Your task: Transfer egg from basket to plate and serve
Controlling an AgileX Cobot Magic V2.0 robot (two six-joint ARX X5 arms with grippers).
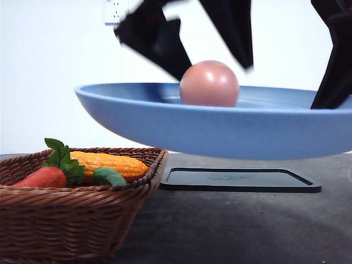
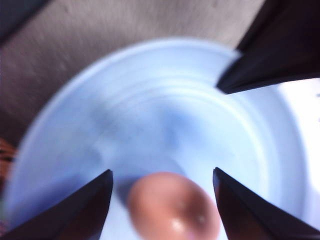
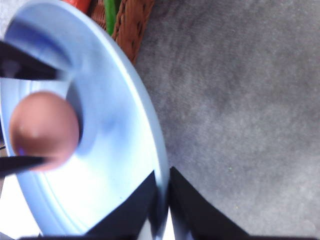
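The egg point(image 1: 209, 83) is pinkish-tan. The plate point(image 1: 220, 129) is light blue. The basket point(image 1: 71, 220) is brown and woven. Inside are a red-orange carrot point(image 1: 43, 177) with green leaves and yellow corn point(image 1: 110, 163). The tray point(image 1: 240, 180) is black, the tabletop point(image 1: 231, 231) grey.

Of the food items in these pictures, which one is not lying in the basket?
The egg: pinkish and round, it sits on the raised blue plate. The carrot, the corn and the green vegetable lie in the basket.

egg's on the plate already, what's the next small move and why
Probably lift the left gripper clear: its open fingers straddle the egg, which rests on the plate. The right gripper pinches the plate's rim, holding it above the tabletop.
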